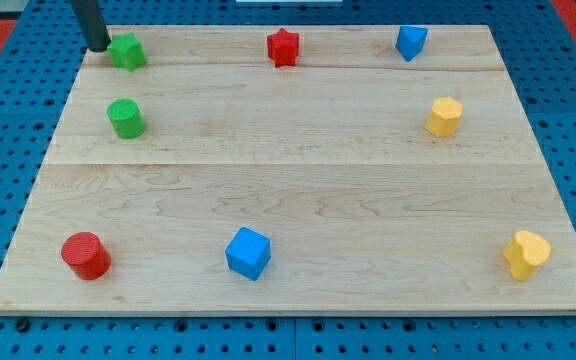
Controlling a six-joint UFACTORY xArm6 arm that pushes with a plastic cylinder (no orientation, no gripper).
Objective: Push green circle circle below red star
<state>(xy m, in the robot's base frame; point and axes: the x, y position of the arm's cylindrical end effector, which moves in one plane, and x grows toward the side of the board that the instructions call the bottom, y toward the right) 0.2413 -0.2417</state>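
While my tip [99,46] rests at the board's [288,190] top-left corner, touching or just beside the green star [126,51] at its 9 o'clock, the green circle [126,118] lies apart from it, toward 5 o'clock from the tip. With a bare rod and no claw, nothing is spread or pinched. From the circle, the red star [283,47] sits well apart at about 2 o'clock, along the top edge.
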